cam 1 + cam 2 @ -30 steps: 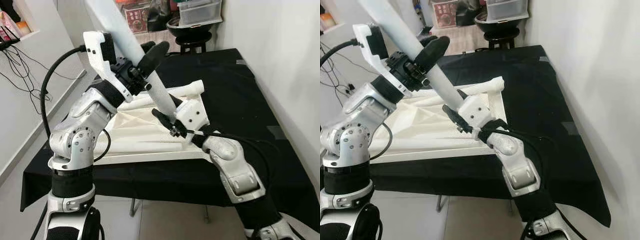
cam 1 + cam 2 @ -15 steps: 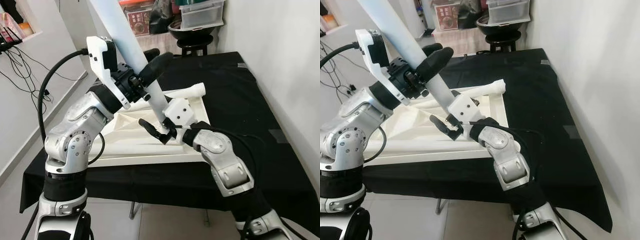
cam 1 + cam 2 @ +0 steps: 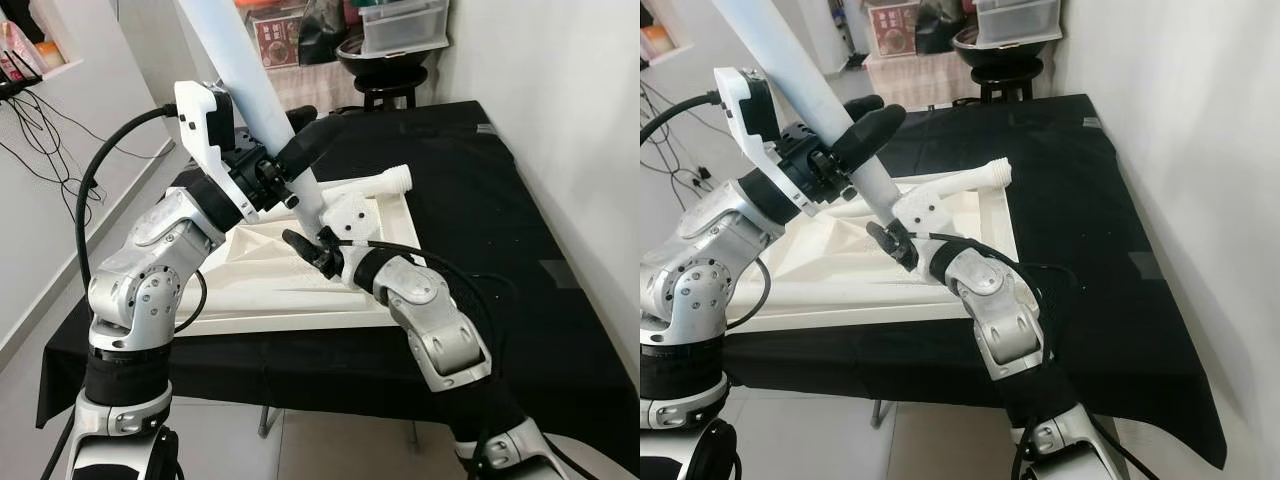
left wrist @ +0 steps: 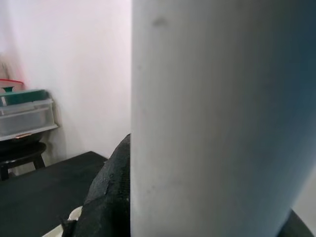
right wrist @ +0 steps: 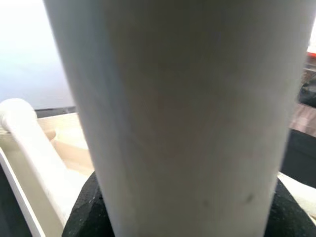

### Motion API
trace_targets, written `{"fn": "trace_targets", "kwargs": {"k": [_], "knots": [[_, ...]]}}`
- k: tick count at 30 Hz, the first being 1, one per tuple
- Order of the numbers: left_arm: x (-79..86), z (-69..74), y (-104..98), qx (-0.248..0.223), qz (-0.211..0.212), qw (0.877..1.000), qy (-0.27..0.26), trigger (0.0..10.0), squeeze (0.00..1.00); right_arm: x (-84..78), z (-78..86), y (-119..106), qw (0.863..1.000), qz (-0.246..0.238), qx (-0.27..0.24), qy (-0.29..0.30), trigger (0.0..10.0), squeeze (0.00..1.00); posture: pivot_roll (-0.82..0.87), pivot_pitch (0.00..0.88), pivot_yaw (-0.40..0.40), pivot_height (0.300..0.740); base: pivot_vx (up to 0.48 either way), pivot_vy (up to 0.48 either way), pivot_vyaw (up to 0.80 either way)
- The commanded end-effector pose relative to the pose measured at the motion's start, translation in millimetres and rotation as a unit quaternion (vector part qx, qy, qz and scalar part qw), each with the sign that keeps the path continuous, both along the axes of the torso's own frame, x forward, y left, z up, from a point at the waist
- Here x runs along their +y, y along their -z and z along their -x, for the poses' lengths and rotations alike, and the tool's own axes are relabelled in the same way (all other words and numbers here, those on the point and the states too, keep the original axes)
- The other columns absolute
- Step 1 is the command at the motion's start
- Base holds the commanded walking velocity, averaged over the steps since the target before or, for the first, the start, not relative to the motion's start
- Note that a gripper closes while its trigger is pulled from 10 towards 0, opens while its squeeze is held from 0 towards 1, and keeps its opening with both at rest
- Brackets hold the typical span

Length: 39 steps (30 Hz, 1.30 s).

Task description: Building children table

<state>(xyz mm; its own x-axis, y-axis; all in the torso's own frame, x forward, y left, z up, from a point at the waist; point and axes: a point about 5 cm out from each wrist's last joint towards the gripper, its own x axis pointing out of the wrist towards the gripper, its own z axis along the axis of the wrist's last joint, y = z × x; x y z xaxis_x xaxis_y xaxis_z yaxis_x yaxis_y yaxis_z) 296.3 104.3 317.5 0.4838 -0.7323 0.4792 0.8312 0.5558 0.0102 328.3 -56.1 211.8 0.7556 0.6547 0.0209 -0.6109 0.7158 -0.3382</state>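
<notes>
Left gripper (image 3: 290, 165) clamped on tilted white leg (image 3: 262, 100), right gripper (image 3: 318, 240) closed round leg's lower end, elbow bent.

A long white table leg (image 3: 790, 65) stands tilted over the white tabletop (image 3: 840, 270), which lies flat on the surface (image 3: 1090, 220) covered in black cloth. The left claw (image 3: 855, 140) is closed around the leg at its middle part, with one black finger (image 3: 872, 128) across the front of it. The right claw (image 3: 890, 245) grips the leg near its lower end, just above the tabletop. A second white leg (image 3: 970, 178) lies along the far edge of the tabletop. Behind the surface a black stool (image 3: 1005, 50) carries a clear plastic box (image 3: 1015, 15).
</notes>
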Motion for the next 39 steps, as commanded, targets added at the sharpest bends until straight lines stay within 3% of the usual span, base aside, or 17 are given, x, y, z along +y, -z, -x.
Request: {"fn": "trace_targets", "kwargs": {"k": [1, 3, 4, 6, 11, 14, 17, 19, 20, 27, 28, 29, 30, 31, 34, 36, 39], "knots": [[-42.3, 24.3, 2.4, -0.013, 0.001, 0.986, 0.166, 0.0, 0.0, 1.7, -7.7, 1.5, 1.0, -0.009, 0.022, 0.02, 0.0, 0.0, -0.05, 0.002, 0.116, 0.74, 0.0, 0.0, 0.0], [-43.2, 24.4, 2.7, -0.016, 0.0, 0.986, 0.165, 0.0, 0.0, 0.8, -7.9, 2.5, 0.999, -0.009, 0.025, 0.024, 0.0, 0.0, -0.05, 0.002, 0.116, 0.74, 0.0, 0.0, 0.0], [-42.8, 22.2, 2.9, -0.014, 0.003, 0.988, 0.155, 10.0, 0.95, -0.9, -7.9, 3.5, 0.999, -0.012, 0.029, 0.03, 0.0, 0.0, -0.05, 0.008, 0.113, 0.74, 0.0, 0.0, 0.0], [-40.0, 20.3, 2.6, -0.011, 0.007, 0.989, 0.145, 10.0, 1.0, -4.6, -8.2, 4.4, 0.999, -0.016, 0.029, 0.037, 0.0, 0.0, -0.05, 0.012, 0.113, 0.74, 0.0, 0.0, 0.0], [-34.6, 19.0, 2.1, -0.012, 0.007, 0.992, 0.128, 10.0, 1.0, -12.5, -10.7, 4.8, 0.998, -0.028, 0.03, 0.05, 0.0, 0.0, -0.05, 0.015, 0.11, 0.74, 0.0, 0.0, 0.0], [-6.4, 9.5, 1.0, -0.007, 0.019, 0.999, 0.049, 10.0, 1.0, -45.8, -18.2, 3.8, 0.993, -0.069, 0.026, 0.095, 0.0, 0.0, -0.04, 0.026, 0.107, 0.74, 0.0, 0.0, 0.0], [4.8, 8.3, 0.6, -0.005, 0.025, 0.999, 0.023, 10.0, 1.0, -60.2, -20.1, 4.8, 0.991, -0.074, 0.025, 0.112, 0.0, 0.0, -0.04, 0.032, 0.103, 0.74, 0.0, 0.0, 0.0], [30.3, 10.0, 4.3, 0.005, 0.027, 0.999, -0.032, 10.0, 1.0, -97.3, -20.7, 5.6, 0.985, -0.096, 0.021, 0.143, 0.0, 0.0, -0.03, 0.047, 0.1, 0.74, 0.0, 0.0, 0.0], [39.1, 13.0, 7.9, 0.011, 0.024, 0.998, -0.051, 10.0, 1.0, -110.6, -17.6, 4.7, 0.985, -0.103, 0.016, 0.137, 0.0, 0.0, -0.03, 0.058, 0.098, 0.74, 0.0, 0.0, 0.0], [54.6, 32.8, 38.8, 0.064, -0.003, 0.995, -0.079, 10.0, 0.96, -140.6, 6.4, 1.9, 0.991, -0.123, 0.014, 0.051, 0.0, 0.0, -0.02, 0.09, 0.096, 0.74, 0.0, 0.0, 0.0], [52.0, 42.0, 52.9, 0.083, -0.024, 0.994, -0.074, 10.0, 0.0, -147.7, 17.6, 4.8, 0.992, -0.124, 0.027, 0.017, 5.6, 0.0, -0.01, 0.112, 0.092, 0.74, 0.0, 0.0, 0.0], [46.2, 52.2, 70.2, 0.104, -0.055, 0.991, -0.065, 10.0, 0.0, -151.5, 28.3, 7.9, 0.992, -0.121, 0.039, -0.015, 10.0, 0.0, -0.01, 0.121, 0.093, 0.74, 0.0, 0.0, 0.0], [46.2, 52.2, 70.2, 0.104, -0.055, 0.991, -0.065, 10.0, 0.0, -151.5, 28.3, 7.9, 0.992, -0.121, 0.039, -0.015, 10.0, 0.0, -0.01, 0.121, 0.093, 0.74, 0.0, 0.0, 0.0], [41.1, 61.2, 84.4, 0.123, -0.078, 0.988, -0.055, 10.0, 0.0, -153.1, 37.5, 11.1, 0.991, -0.119, 0.053, -0.043, 10.0, 0.0, -0.01, 0.125, 0.094, 0.74, 0.0, 0.0, 0.0], [36.2, 70.1, 96.4, 0.14, -0.096, 0.984, -0.045, 10.0, 0.0, -151.9, 48.5, 15.1, 0.988, -0.114, 0.07, -0.077, 10.0, 0.0, -0.01, 0.147, 0.1, 0.74, 0.0, 0.0, 0.0], [27.9, 81.4, 115.7, 0.167, -0.13, 0.976, -0.043, 10.0, 0.0, -147.4, 59.7, 20.9, 0.986, -0.102, 0.085, -0.101, 10.0, 0.0, -0.02, 0.19, 0.118, 0.74, 0.0, 0.0, 0.0], [25.5, 85.1, 121.6, 0.175, -0.142, 0.973, -0.045, 10.0, 0.0, -146.1, 61.4, 22.3, 0.986, -0.099, 0.085, -0.102, 10.0, 0.0, -0.02, 0.19, 0.118, 0.74, 0.0, 0.0, 0.0]]}}
